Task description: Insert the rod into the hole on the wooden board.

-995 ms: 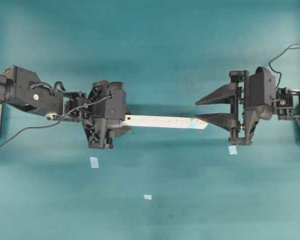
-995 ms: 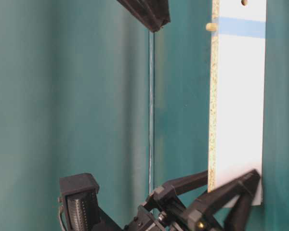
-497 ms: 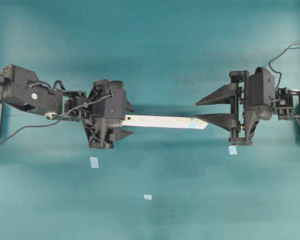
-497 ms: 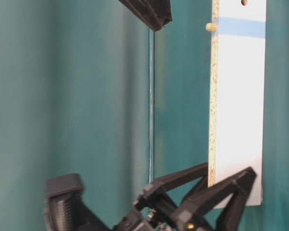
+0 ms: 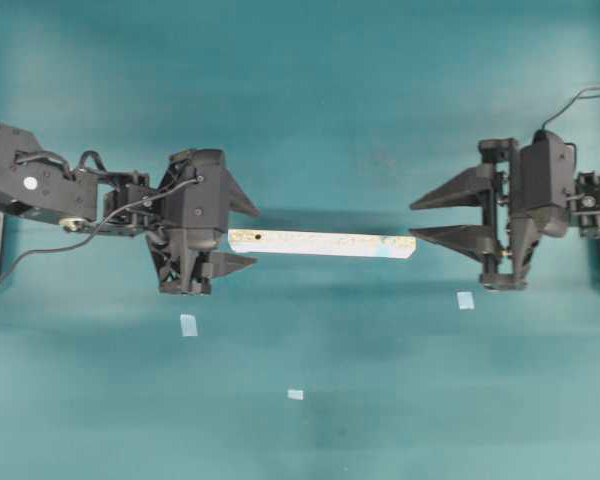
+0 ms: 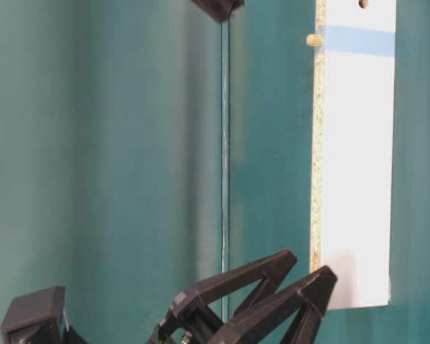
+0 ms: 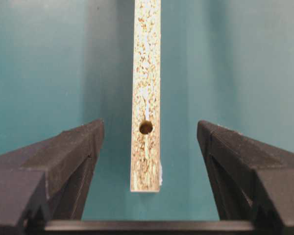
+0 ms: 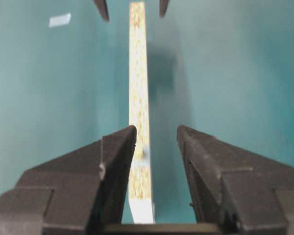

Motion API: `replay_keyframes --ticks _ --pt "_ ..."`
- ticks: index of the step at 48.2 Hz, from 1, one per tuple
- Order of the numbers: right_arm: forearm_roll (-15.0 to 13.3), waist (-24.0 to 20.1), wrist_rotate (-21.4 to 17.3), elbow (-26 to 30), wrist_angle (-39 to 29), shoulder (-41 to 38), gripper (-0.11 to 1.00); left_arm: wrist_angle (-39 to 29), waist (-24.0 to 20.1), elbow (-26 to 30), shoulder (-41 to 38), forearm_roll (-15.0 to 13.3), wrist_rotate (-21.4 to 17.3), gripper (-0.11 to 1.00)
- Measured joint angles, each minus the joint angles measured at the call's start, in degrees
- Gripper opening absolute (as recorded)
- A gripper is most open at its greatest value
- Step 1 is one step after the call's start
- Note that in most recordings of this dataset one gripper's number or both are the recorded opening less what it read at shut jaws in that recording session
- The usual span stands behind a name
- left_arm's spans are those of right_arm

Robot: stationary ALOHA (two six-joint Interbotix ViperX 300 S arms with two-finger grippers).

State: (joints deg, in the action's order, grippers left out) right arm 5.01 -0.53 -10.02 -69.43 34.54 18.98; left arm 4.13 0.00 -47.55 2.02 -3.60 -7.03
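Observation:
The wooden board (image 5: 320, 243) stands on its long edge on the teal table, speckled edge up. The rod (image 6: 314, 40) sticks out of that edge at the light-blue patch and shows end-on in the right wrist view (image 8: 141, 153). The dark hole (image 7: 146, 127) is at the plain end. My left gripper (image 5: 254, 236) is open; the plain end (image 7: 146, 161) lies between its fingers untouched. My right gripper (image 5: 412, 220) is open by the blue-patch end; the board (image 8: 138, 73) lies beyond and below its fingers, nearer the left one.
Three small pale-blue squares lie on the table, one (image 5: 188, 324) below the left gripper, one (image 5: 295, 394) lower in the middle, and one (image 5: 465, 300) below the right gripper. Black frame bars run along the left and right edges.
My left gripper opened off the board's plain end and rose a little. My right gripper drew back to the right. The board stayed where it was.

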Motion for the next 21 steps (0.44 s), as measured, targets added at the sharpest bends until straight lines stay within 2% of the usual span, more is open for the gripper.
replay_keyframes --ticks 21 --pt "0.00 0.00 -0.18 -2.20 -12.22 10.02 0.51 0.26 -0.09 -2.81 5.27 0.00 0.00 0.84"
